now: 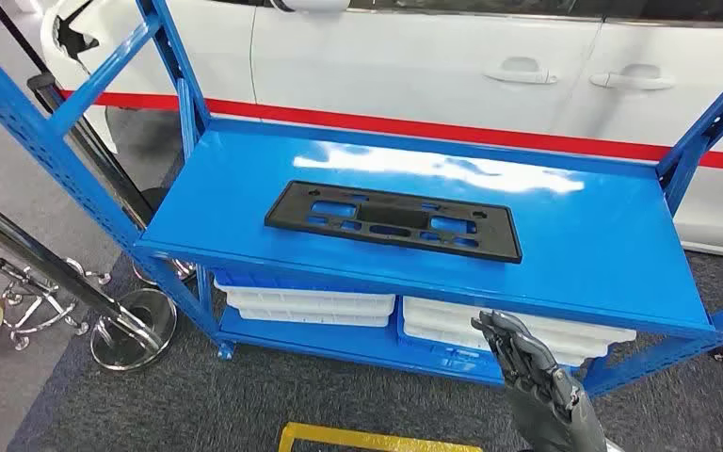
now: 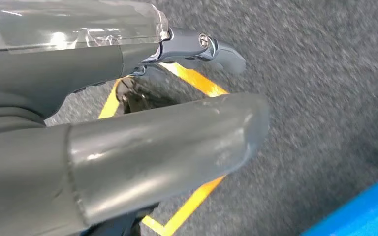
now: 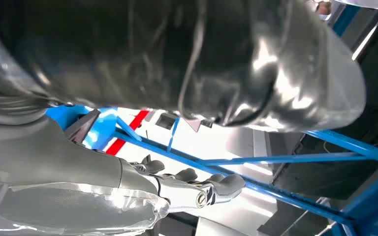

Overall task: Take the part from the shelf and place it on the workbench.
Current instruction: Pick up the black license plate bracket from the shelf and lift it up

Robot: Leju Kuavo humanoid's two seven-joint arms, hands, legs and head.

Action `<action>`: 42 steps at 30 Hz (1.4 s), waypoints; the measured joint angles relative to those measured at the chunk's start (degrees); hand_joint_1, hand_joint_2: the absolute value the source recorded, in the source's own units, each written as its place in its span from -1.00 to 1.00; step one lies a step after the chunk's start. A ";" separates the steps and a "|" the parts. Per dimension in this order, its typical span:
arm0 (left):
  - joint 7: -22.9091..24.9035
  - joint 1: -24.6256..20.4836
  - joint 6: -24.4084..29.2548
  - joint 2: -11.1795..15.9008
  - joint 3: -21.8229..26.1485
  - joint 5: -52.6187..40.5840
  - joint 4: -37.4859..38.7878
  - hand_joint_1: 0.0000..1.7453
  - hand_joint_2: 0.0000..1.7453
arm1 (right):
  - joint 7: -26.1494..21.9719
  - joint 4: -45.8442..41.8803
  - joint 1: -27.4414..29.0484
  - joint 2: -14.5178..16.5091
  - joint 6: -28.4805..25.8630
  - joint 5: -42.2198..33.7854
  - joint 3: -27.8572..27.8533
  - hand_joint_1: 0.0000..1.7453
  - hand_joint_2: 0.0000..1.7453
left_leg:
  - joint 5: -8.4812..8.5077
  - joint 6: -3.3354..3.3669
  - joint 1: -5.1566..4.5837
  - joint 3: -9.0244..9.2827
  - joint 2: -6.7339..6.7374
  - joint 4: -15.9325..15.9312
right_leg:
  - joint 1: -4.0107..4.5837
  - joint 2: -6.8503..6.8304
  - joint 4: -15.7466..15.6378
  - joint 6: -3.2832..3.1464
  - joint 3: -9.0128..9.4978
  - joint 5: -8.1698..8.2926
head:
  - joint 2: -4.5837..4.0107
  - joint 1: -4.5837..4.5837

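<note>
Blue steel shelf parked in front of a white car behind a red barrier belt, grey carpet underneath, white trays stacked on the lower level. That's what you're working with.

Your part is the flat black plastic panel lying on the top level, a bit left of centre, nearer the front edge than the back. It's a long rectangle with a bunch of cutouts, and the blue of the shelf peeks through them. Matte finish, looks like a plate bracket kind of thing.

My guess is it's light and fairly stiff, maybe a little flexy along its length since it's so thin. It lies flush on a glossy surface, so getting fingers under it could be annoying. I'd go for the long front edge, or hook into one of the cutouts, near the middle so it doesn't tip.

Your right hand is in front of the shelf, higher than the top level and well apart from the part, fingers spread and holding nothing. Your left hand hangs over the carpet by some yellow floor tape, loosely spread, nothing in it.
</note>
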 joint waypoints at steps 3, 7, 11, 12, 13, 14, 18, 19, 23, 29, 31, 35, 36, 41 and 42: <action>0.00 0.06 -0.02 0.02 0.00 -0.04 0.00 -1.00 -1.00 | 0.00 0.04 0.03 0.00 0.01 0.00 -0.02 -1.00 -1.00 | -3.15 -0.19 0.03 -5.17 0.00 8.78 | 0.21 -0.05 0.02 -0.44 0.37 -0.46 | 0.01 -0.01; 0.00 0.34 0.00 0.02 0.00 -0.04 0.00 -1.00 -1.00 | 0.00 0.08 0.14 0.00 0.01 0.00 -0.02 -1.00 -1.00 | 2.39 0.18 0.00 -6.38 0.00 6.37 | 0.41 0.26 0.02 -0.29 2.23 -1.80 | 0.00 -0.01; -0.01 0.21 -0.01 0.07 0.00 -0.04 0.00 -1.00 -1.00 | 0.01 0.10 0.15 0.00 0.01 0.00 -0.05 -1.00 -1.00 | 6.60 1.33 -0.57 -2.21 -0.03 -3.93 | 0.59 0.34 -0.25 0.92 3.71 -3.09 | 0.01 0.00; -0.01 0.17 0.00 0.07 0.00 -0.04 0.00 -1.00 -1.00 | 0.01 0.10 0.15 0.00 0.01 0.00 -0.07 -1.00 -1.00 | 6.49 1.53 -0.66 -2.08 -0.03 -4.31 | 0.63 0.33 -0.44 1.29 3.79 -3.17 | 0.01 0.00; -0.02 0.16 0.00 0.06 0.00 -0.04 0.00 -1.00 -1.00 | 0.02 0.09 0.16 0.00 0.01 0.00 -0.10 -1.00 -1.00 | 6.52 1.80 -0.54 -1.98 -0.03 -4.50 | 0.58 0.31 -0.64 1.61 3.95 -3.26 | 0.01 -0.01; -0.02 0.18 0.01 0.05 0.00 -0.04 0.00 -1.00 -1.00 | 0.00 0.08 0.16 0.00 0.01 -0.01 -0.13 -1.00 -1.00 | 6.55 2.09 -0.40 -1.75 -0.03 -4.82 | 0.56 0.27 -0.39 1.90 3.99 -3.52 | 0.01 0.00; -0.02 0.18 0.00 0.05 0.02 -0.04 0.00 -1.00 -1.00 | -0.03 0.09 0.19 0.00 0.01 -0.02 -0.35 -1.00 -1.00 | 6.13 3.18 -0.12 -0.99 0.11 -5.40 | 0.31 0.17 11.51 2.74 -2.59 -8.79 | 0.00 0.03; -0.02 0.17 0.00 0.05 0.03 -0.04 0.00 -1.00 -1.00 | -0.02 0.12 0.22 0.00 0.01 -0.02 -0.41 -1.00 -1.00 | 5.89 3.22 -0.14 -0.79 0.10 -5.38 | 0.26 0.16 14.90 2.89 -4.93 -9.50 | 0.00 0.03; -0.02 0.22 -0.15 0.03 0.05 -0.17 0.00 -1.00 -1.00 | -0.02 0.16 0.27 0.00 0.19 -0.02 -0.65 -1.00 -1.00 | 4.43 2.83 -0.14 1.23 -0.04 -5.43 | 0.04 0.07 9.06 2.77 -4.77 -1.91 | 0.01 0.04; -0.15 -0.08 -0.49 0.02 0.07 -0.74 0.00 -1.00 -1.00 | 0.00 0.16 0.35 0.02 1.12 -0.10 -1.33 -1.00 -1.00 | 2.62 0.81 -0.33 2.53 -0.01 -5.59 | 0.57 0.24 0.81 0.91 -1.46 0.48 | 0.00 0.02; -0.07 -0.15 -0.21 0.08 0.07 -0.93 0.00 -1.00 -1.00 | -0.01 0.15 0.34 0.02 1.51 -0.30 -1.53 -1.00 -1.00 | 0.83 0.34 -0.28 1.32 0.12 -2.40 | 0.30 0.19 0.21 0.19 -0.75 0.36 | 0.01 0.00; 0.79 0.15 1.31 0.34 0.08 -1.41 0.00 -1.00 -1.00 | 0.10 0.16 0.83 0.01 2.29 -0.32 -2.14 -1.00 -1.00 | -3.44 -0.06 -0.21 -6.86 0.12 11.16 | 0.53 0.00 0.09 -0.56 0.56 -0.82 | 0.02 -0.02; 0.93 0.32 1.41 0.43 0.08 -1.55 0.00 -1.00 -1.00 | 0.10 0.16 1.13 0.01 2.53 -0.31 -2.41 -1.00 -1.00 | -2.14 -0.02 -0.21 -7.55 0.12 11.17 | 0.56 0.06 0.12 -0.54 1.09 -1.24 | 0.01 -0.02; 0.87 0.41 1.08 0.80 0.22 -2.15 0.00 -1.00 -1.00 | 1.15 0.45 1.72 -0.01 3.66 -0.23 -3.69 -1.00 -1.00 | 7.11 1.36 -0.76 -2.80 0.07 -3.15 | 0.63 0.26 -0.13 0.47 3.92 -3.37 | 0.00 -0.01; 0.79 0.31 0.97 0.84 0.28 -2.31 0.00 -1.00 -1.00 | 2.11 0.70 1.73 -0.03 3.79 -0.19 -3.84 -1.00 -1.00 | 6.72 1.61 -0.94 -2.44 0.05 -3.74 | 0.62 0.26 -0.35 0.81 4.00 -3.47 | 0.00 -0.03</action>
